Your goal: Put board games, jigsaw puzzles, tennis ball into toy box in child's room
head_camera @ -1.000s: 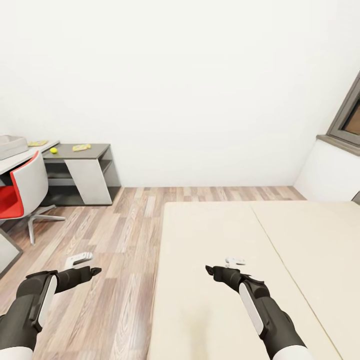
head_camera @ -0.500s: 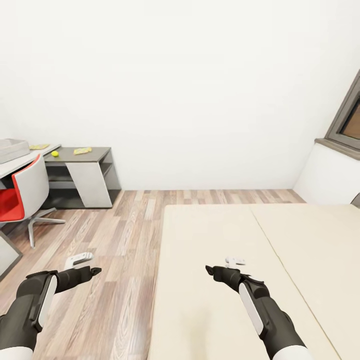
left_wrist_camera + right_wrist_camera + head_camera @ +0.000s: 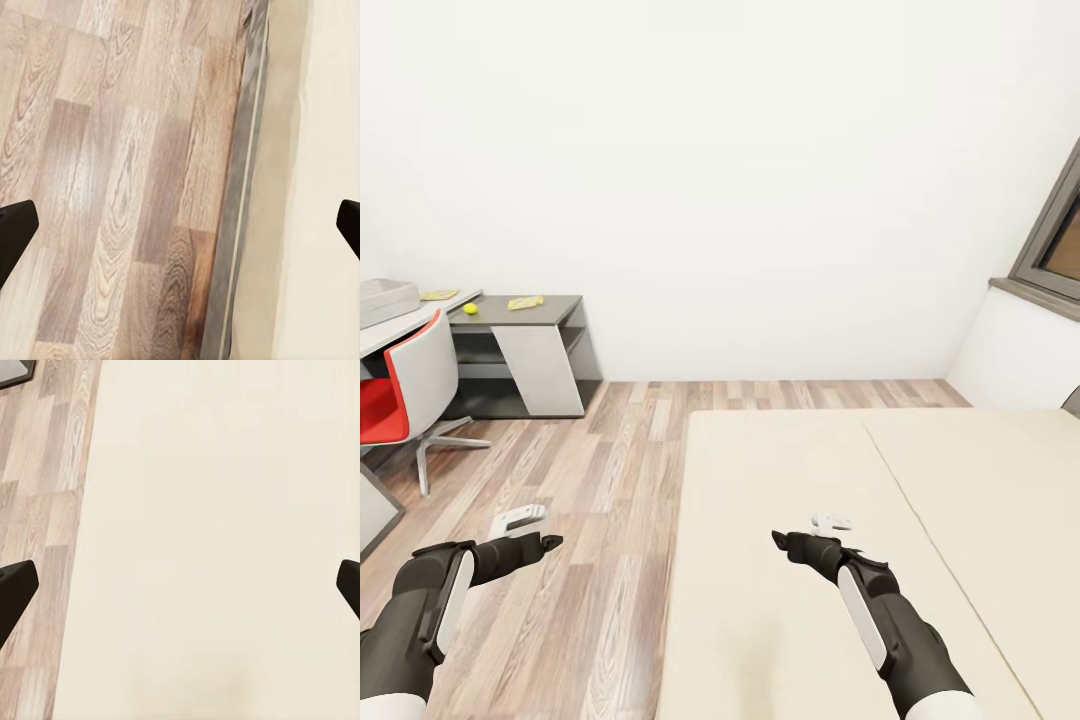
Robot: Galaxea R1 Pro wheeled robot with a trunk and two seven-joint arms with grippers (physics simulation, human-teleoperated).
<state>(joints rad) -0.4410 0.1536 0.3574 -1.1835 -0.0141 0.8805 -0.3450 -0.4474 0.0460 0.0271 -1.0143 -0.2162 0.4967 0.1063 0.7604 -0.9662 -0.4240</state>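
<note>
Both arms reach forward, low in the head view, forearms angled inward. The left gripper hangs over the wood-plank floor at lower left; in its wrist view the two dark fingertips sit at opposite edges — spread wide, holding nothing. The right gripper hovers over the beige bed at lower centre, its fingertips likewise far apart and empty.

At the far left edge, the light-grey toy box rests on the table; its contents cannot be made out. Just beside it lies one jigsaw puzzle, then the tennis ball and a second jigsaw puzzle on the lower dark-grey section. A red-and-white chair stands before the table.
</note>
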